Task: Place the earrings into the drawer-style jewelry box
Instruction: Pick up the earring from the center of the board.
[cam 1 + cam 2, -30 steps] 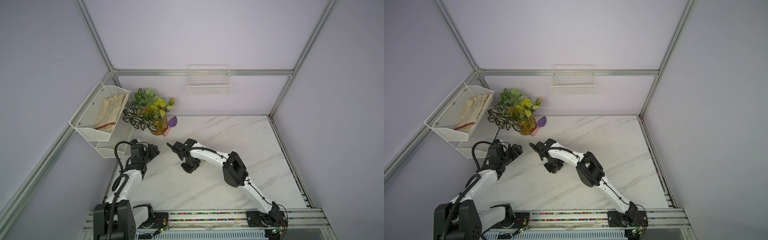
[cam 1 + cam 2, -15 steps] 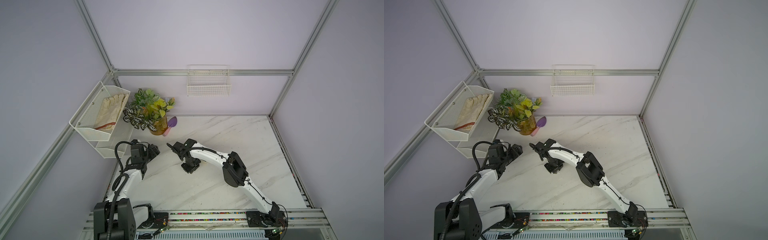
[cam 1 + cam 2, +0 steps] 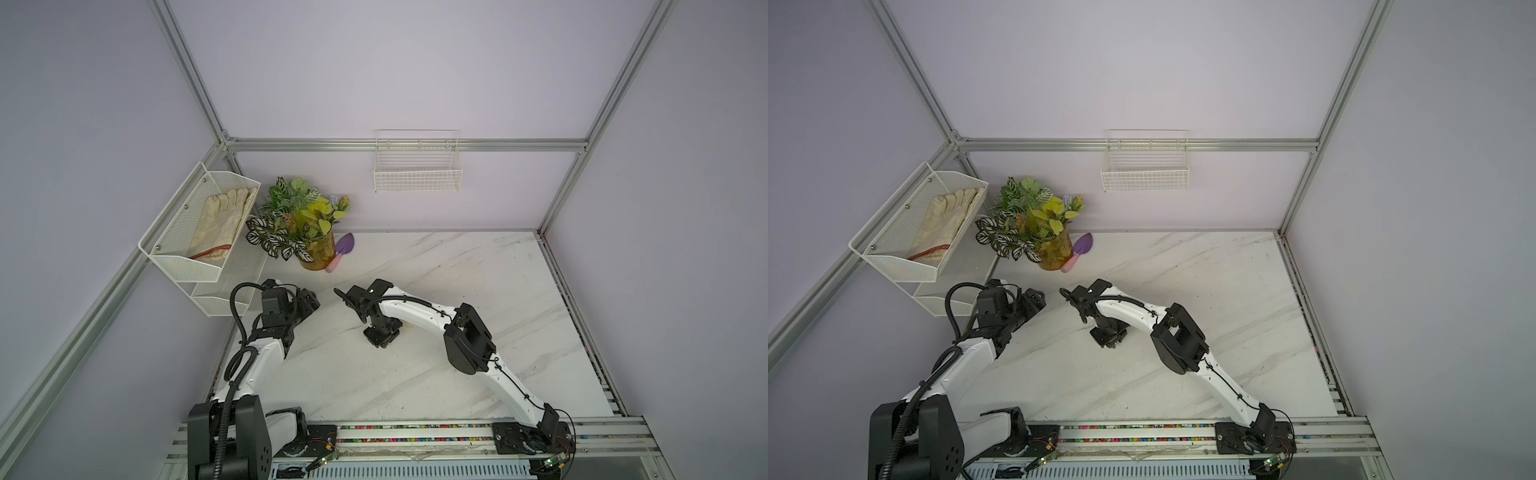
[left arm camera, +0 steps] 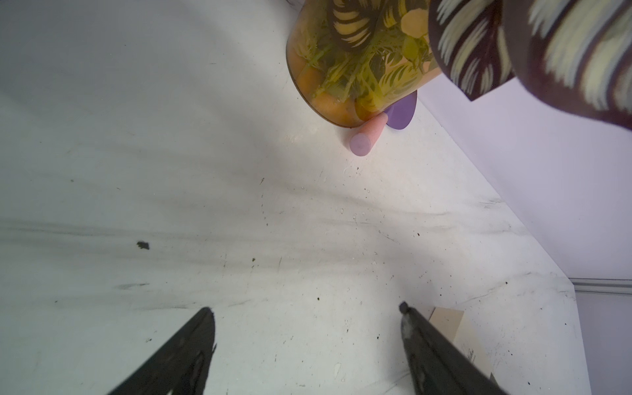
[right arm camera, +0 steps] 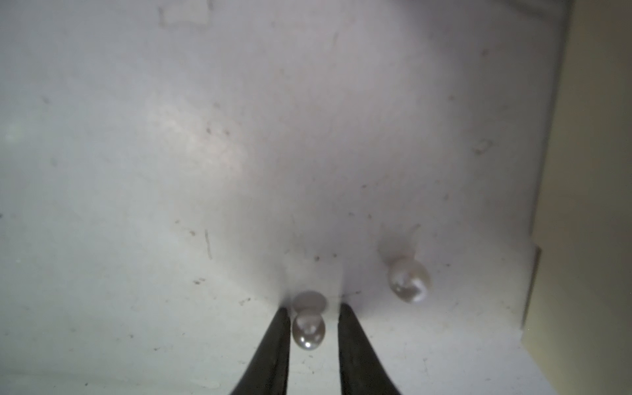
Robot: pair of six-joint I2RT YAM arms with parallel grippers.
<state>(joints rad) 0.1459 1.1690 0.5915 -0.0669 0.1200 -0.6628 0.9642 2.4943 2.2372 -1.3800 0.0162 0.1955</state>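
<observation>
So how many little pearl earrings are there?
2. One earring lies on the table between the right gripper's fingertips; the other earring lies loose beside it, nearer the cream box. More could be hidden.

White marble-pattern tabletop (image 3: 478, 282), grey-veined, flecked with dark specks and scuffs. At its far left corner, an upright artificial plant (image 3: 297, 220) with striped and yellow-green leaves in a translucent amber pot (image 3: 318, 255). Just beside the pot on its right, seemingly touching it, a small trowel (image 3: 344, 246), purple blade toward the far wall, pink handle pointing nearer. On the left wall, a white mesh two-tier rack (image 3: 183, 262), with cream gloves (image 3: 220, 220) trimmed in red at the cuff in the upper tier. On the far wall, a white wire basket (image 3: 417, 180), hung just under an aluminium frame rail (image 3: 332, 144).
</observation>
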